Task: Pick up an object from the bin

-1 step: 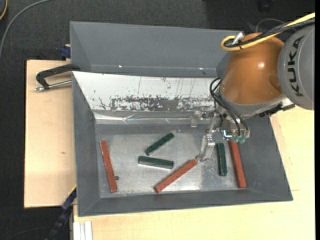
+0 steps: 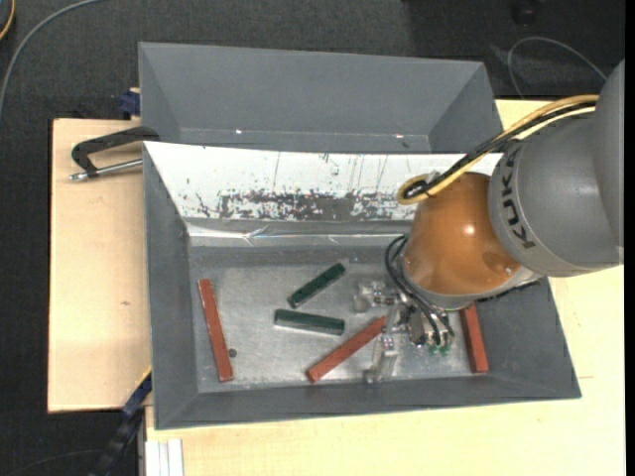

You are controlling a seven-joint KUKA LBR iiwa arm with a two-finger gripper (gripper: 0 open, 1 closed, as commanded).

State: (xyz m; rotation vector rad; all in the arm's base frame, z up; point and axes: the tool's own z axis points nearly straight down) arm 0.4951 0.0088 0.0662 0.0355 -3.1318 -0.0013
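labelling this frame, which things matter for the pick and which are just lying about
In the job: gripper; slanted red bar nearest it, front middle of the bin.
Lying about: left red bar; right red bar; upper green bar; lower green bar.

Red stick (image 2: 214,330) lies along left wall of bin (image 2: 169,296), approx. upright in view. Mid-floor, 2 dark green sticks, apart: upper green stick (image 2: 317,284) tilted up to the right, lower green stick (image 2: 309,320) approx. level. 2nd red stick (image 2: 475,340) by right wall. Small dark speck (image 2: 232,354) just beside the left stick's lower end. Dark carpet (image 2: 298,8) round the outside.
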